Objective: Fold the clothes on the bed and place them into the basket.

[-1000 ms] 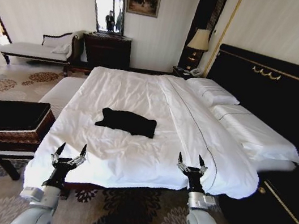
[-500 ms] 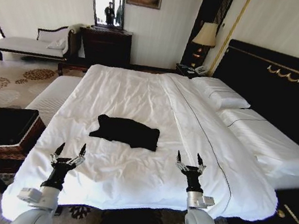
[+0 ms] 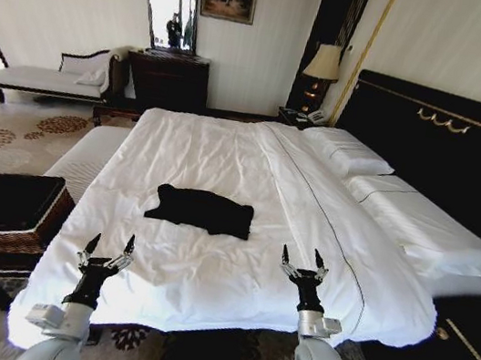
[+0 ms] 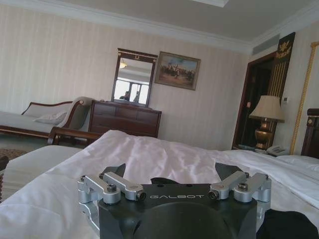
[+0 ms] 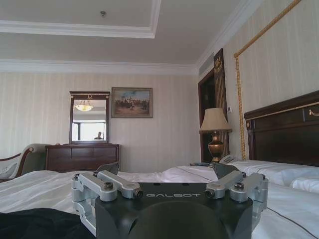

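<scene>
Nearest the robot, the left gripper [image 3: 107, 247] and the right gripper [image 3: 302, 261] are raised side by side over the near side of the bed [image 3: 206, 276], each with its jaws spread wide and holding nothing. Just beyond them, roughly midway between the two arms, the black T-shirt [image 3: 201, 210] lies crumpled and unfolded on the white duvet; no lettering can be made out on it from here. Off to the robot's left, beside the bed and near the left arm, stands the woven wicker basket [image 3: 1, 228] with its dark lining. Farther on are the pillows [image 3: 347, 150] against the black headboard [image 3: 441, 140], then the lamp [image 3: 323, 64] and the mirror [image 3: 171, 4] on the far wall.

By the look of it the task is at its opening step: approach, with folding not yet begun. The next move calls for both arms to reach forward and down to the shirt's edges, pinching fabric alone and not the duvet beneath
</scene>
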Available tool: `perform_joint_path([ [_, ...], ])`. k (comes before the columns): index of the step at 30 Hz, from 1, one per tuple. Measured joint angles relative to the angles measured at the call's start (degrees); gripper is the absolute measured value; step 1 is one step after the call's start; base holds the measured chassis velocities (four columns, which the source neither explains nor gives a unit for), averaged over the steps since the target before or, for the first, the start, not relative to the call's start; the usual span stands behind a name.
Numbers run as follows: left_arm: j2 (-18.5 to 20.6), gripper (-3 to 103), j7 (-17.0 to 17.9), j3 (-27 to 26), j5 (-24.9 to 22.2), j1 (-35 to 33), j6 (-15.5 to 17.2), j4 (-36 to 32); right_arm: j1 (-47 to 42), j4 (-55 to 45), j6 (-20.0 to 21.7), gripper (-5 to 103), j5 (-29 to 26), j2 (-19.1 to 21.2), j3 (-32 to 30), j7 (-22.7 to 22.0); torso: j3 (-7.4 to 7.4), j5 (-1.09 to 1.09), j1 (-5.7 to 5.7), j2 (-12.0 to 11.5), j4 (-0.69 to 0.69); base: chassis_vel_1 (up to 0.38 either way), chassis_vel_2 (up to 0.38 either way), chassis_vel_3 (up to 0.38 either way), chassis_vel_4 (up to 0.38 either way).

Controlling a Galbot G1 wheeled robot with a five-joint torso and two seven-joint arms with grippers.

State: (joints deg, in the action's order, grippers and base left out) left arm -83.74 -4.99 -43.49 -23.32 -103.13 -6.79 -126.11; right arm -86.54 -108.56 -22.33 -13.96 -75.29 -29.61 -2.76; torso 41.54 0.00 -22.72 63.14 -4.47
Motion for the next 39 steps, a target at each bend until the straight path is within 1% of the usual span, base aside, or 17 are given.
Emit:
perform_joint_path([
  [1,-0.02,100,0.39,-0.05,0.35,-0.01,0.20,0.37,0.05,0.23,-0.38,100,0.09,-0.10,0.00,0.05,0.00,0.00,0.00,0.00,0.02,-0.066,0.038,0.065,-0.070],
  [4,-0.21,100,0.94,-0.15,1.33,-0.01,0.49,1.33,0.21,0.93,-0.78,100,0.19,-0.14,0.00,0.05,0.00,-0.01,0.00,0.00,0.00,0.000,0.000,0.000,0.000],
  [12,-1.10,100,1.29,-0.04,2.64,0.49,1.05,1.51,1.20,1.98,-1.47,100,0.39,0.32,-0.24,0.78,-0.01,0.00,0.04,0.01,0.00,0.000,0.000,0.000,0.000],
  [16,-1.48,100,1.29,0.05,2.86,0.00,0.97,1.30,1.19,2.21,-1.13,100,0.83,0.36,-0.27,0.57,-0.01,0.00,0.03,0.01,0.00,0.000,0.000,0.000,0.000],
  [19,-1.28,100,0.78,-0.87,2.52,-0.45,0.82,1.12,1.47,2.60,-1.18,100,0.97,0.02,-0.12,0.39,-0.01,-0.01,0.04,0.01,0.01,0.000,0.000,0.000,0.000],
  [23,0.37,100,0.29,-3.91,-0.19,0.48,1.60,0.33,2.19,4.57,-3.60,100,2.68,-1.75,-0.12,1.12,-0.01,0.01,0.05,0.02,0.01,-0.009,0.013,0.013,-0.007],
  [25,0.49,100,0.28,-4.28,-0.88,0.59,2.00,-0.13,2.19,5.08,-4.25,100,3.37,-2.11,-0.09,1.33,-0.02,0.00,0.04,0.02,-0.01,-0.044,0.050,0.051,-0.051],
  [27,0.41,100,0.18,-4.64,-1.45,0.60,2.45,-0.72,2.19,5.85,-5.33,100,4.27,-2.57,0.03,1.74,-0.01,0.00,0.04,0.01,0.01,-0.069,0.077,0.074,-0.083],
  [33,-0.46,100,-0.13,-4.67,-0.62,-0.79,1.82,-0.82,2.51,6.80,-7.19,100,4.26,-2.99,0.07,2.87,0.00,-0.01,-0.01,0.00,0.02,-0.079,0.086,0.089,-0.077],
  [39,-0.83,100,-0.12,-5.92,-0.12,-0.71,1.57,-0.65,2.74,6.87,-7.47,100,3.93,-2.96,0.16,3.04,-0.01,0.00,0.03,0.01,0.00,-0.011,0.017,0.013,-0.013],
])
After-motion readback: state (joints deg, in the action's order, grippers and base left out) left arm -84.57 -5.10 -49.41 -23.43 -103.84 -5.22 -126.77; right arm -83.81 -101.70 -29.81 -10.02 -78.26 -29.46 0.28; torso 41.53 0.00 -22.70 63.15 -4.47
